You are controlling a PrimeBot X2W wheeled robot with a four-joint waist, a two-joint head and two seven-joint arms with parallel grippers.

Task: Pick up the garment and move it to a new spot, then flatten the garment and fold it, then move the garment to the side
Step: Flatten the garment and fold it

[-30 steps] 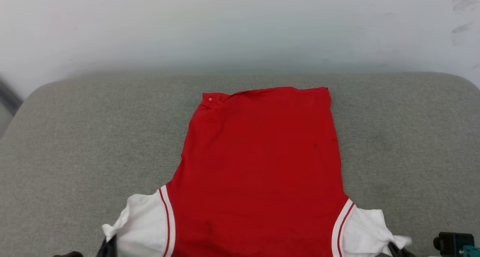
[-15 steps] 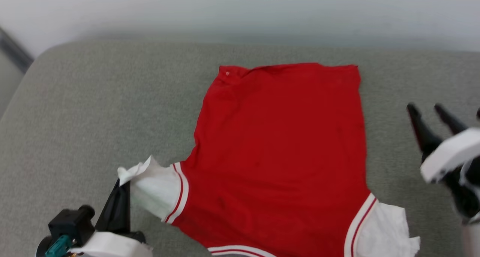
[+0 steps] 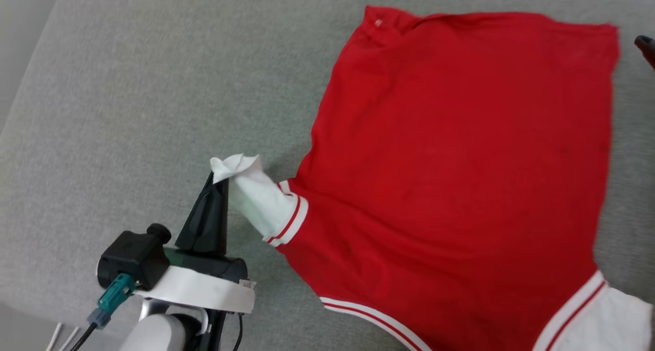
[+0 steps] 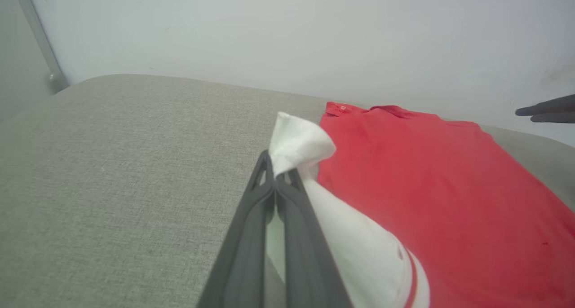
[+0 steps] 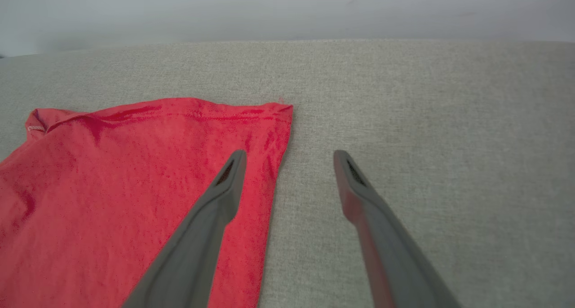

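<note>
The left end effector (image 3: 217, 179) is pinched tight on the tip of the white sleeve (image 3: 258, 202) of the garment (image 3: 460, 161). The red body lies flat on the grey cushion (image 3: 128, 110), just to the right of that end effector. The right end effector (image 5: 291, 157) is wide open and holds nothing. 1 finger is above the red far corner, and 1 is above bare cushion. The other sleeve (image 3: 614, 325) is cut off at the head view's corner.
</note>
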